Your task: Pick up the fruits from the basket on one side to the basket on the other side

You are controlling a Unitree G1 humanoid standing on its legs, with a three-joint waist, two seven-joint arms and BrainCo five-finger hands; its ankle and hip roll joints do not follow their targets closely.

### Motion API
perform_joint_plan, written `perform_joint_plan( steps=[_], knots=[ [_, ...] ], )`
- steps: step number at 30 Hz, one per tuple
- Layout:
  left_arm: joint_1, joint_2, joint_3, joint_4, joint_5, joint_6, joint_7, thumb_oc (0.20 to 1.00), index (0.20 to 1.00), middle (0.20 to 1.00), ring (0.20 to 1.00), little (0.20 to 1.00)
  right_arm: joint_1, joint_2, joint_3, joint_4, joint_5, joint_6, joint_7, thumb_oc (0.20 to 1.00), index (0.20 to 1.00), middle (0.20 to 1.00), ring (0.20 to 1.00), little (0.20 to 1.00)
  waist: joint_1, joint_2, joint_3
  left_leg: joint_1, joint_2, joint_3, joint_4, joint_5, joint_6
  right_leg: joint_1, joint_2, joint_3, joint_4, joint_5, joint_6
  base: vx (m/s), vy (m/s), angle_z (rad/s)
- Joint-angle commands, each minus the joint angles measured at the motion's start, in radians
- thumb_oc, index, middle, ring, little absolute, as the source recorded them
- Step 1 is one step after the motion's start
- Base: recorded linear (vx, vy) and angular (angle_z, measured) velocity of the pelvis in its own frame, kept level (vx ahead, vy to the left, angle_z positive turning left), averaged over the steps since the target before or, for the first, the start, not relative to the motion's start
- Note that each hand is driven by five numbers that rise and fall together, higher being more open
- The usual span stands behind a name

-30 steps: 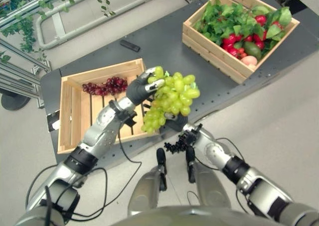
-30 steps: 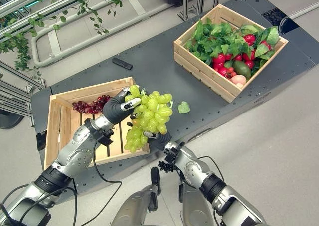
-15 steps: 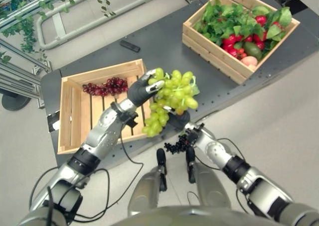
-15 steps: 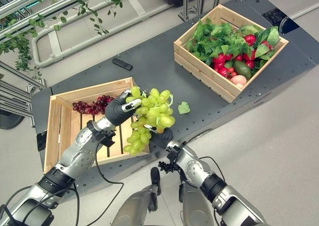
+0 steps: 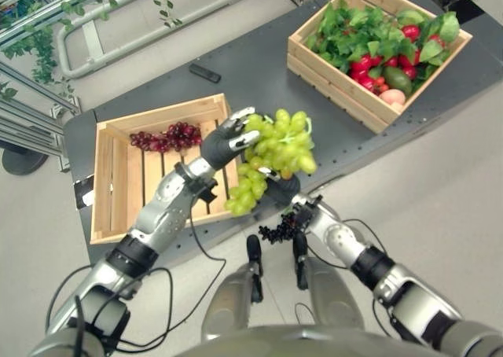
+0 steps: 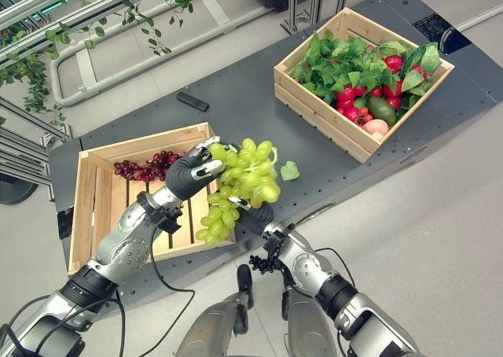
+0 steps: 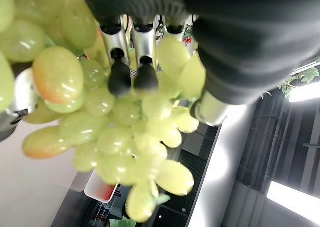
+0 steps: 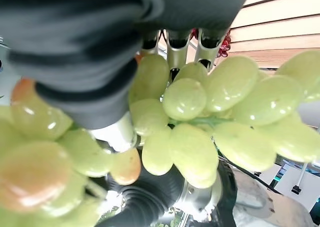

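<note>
A big bunch of green grapes (image 5: pixel 275 149) hangs in the air over the table's near edge, between my two hands. My right hand (image 5: pixel 281 190) holds it from below, fingers and thumb curled round the grapes (image 8: pixel 200 102). My left hand (image 5: pixel 218 145) sits against the bunch's left side; its fingers (image 7: pixel 134 62) are bent, with their tips touching the grapes (image 7: pixel 120 132). Just left of the hands, the left wooden crate (image 5: pixel 110 176) has a bunch of dark red grapes (image 5: pixel 167 135) at its far end. The right wooden crate (image 5: pixel 338 86) is full of produce.
The right crate holds leafy greens (image 5: pixel 354 31), red peppers (image 5: pixel 365 64), an avocado (image 5: pixel 398 79) and a peach (image 5: pixel 393 96). A black remote (image 5: pixel 204 72) lies on the grey table beyond the left crate. A loose green leaf (image 6: pixel 289 170) lies on the table by the bunch.
The green bunch has barely moved. The left hand's fingers have opened a little.
</note>
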Motion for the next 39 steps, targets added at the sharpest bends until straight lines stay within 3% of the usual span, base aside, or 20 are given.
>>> perform_joint_plan(
  steps=[1, 15, 25, 32, 39],
  knots=[
    [0.013, -0.006, -0.017, -0.022, 0.030, -0.045, -0.015, 1.000, 1.000, 1.000, 1.000, 1.000, -0.055, 0.106, -0.047, -0.058, 0.056, -0.050, 0.032, 0.200, 0.200, 0.200, 0.200, 0.200, 0.004, -0.043, -0.005, 0.079, -0.003, 0.018, 0.060, -0.126, 0.007, 0.055, -0.035, 0.037, -0.007, 0.020, 0.089, 0.00, 0.000, 0.00],
    [0.112, 0.064, 0.078, -0.050, 0.012, -0.042, -0.042, 1.000, 1.000, 1.000, 1.000, 1.000, -0.019, 0.032, -0.096, -0.099, 0.040, -0.050, 0.050, 0.200, 0.200, 0.200, 0.200, 0.200, 0.005, -0.048, -0.011, 0.079, -0.002, 0.019, 0.065, -0.128, 0.006, 0.057, -0.035, 0.039, -0.005, 0.021, 0.090, 0.00, 0.000, 0.00],
    [0.272, 0.100, 0.214, -0.100, 0.001, -0.036, -0.073, 1.000, 1.000, 1.000, 1.000, 1.000, 0.068, -0.079, -0.233, -0.200, 0.026, -0.075, 0.069, 0.200, 0.200, 0.200, 0.200, 0.200, 0.004, -0.053, -0.010, 0.079, 0.000, 0.016, 0.057, -0.124, 0.007, 0.058, -0.032, 0.038, -0.020, 0.026, 0.092, 0.00, 0.000, 0.00],
    [0.364, 0.023, 0.333, -0.085, -0.001, -0.052, -0.051, 1.000, 1.000, 1.000, 1.000, 1.000, 0.149, -0.137, -0.398, -0.283, 0.016, -0.117, 0.068, 0.200, 0.200, 0.200, 0.200, 0.200, 0.001, -0.058, -0.011, 0.082, 0.001, 0.010, 0.047, -0.119, 0.007, 0.062, -0.033, 0.034, -0.026, 0.027, 0.094, 0.00, 0.000, 0.00],
    [0.420, -0.106, 0.497, -0.021, 0.029, -0.115, 0.003, 1.000, 1.000, 1.000, 1.000, 1.000, 0.250, -0.188, -0.626, -0.369, -0.023, -0.171, 0.056, 0.200, 0.200, 0.200, 0.200, 0.200, -0.007, -0.074, -0.018, 0.094, -0.004, 0.001, 0.030, -0.117, 0.006, 0.074, -0.034, 0.024, -0.035, 0.027, 0.096, 0.00, 0.000, 0.00]
  ],
)
